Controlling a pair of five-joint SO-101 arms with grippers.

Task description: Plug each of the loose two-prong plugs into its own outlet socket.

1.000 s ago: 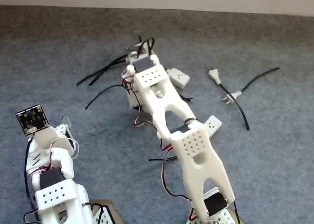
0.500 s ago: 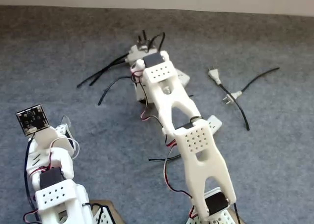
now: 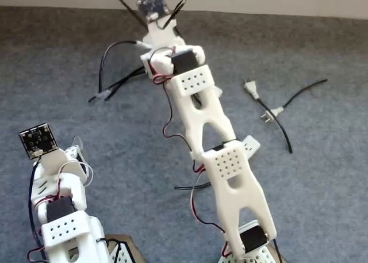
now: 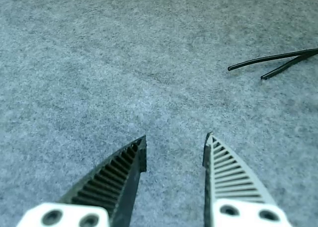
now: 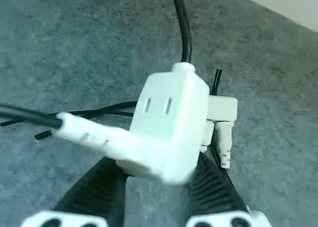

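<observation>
My right gripper (image 5: 158, 163) is shut on a white outlet socket block (image 5: 166, 125) with two slots facing the camera. A white plug (image 5: 92, 132) with a black cord sits in the block's side. In the high view this arm stretches far up the carpet, its wrist (image 3: 158, 41) raised. Two loose white plugs (image 3: 251, 88) (image 3: 270, 114) on black cords lie on the carpet to the right. Another socket block (image 3: 249, 144) peeks out beside the arm. My left gripper (image 4: 174, 147) hangs open over bare carpet at the near left.
Black cords (image 3: 118, 82) trail from the raised wrist to the carpet on the left. A further white socket block (image 5: 222, 109) with a plug lies below the held one. Two cord ends (image 4: 278, 63) lie beyond the left gripper. Grey carpet (image 3: 322, 176) covers everything.
The right arm has lifted and swung farther away with the socket block, pulling its cords up off the carpet. The left arm has not moved.
</observation>
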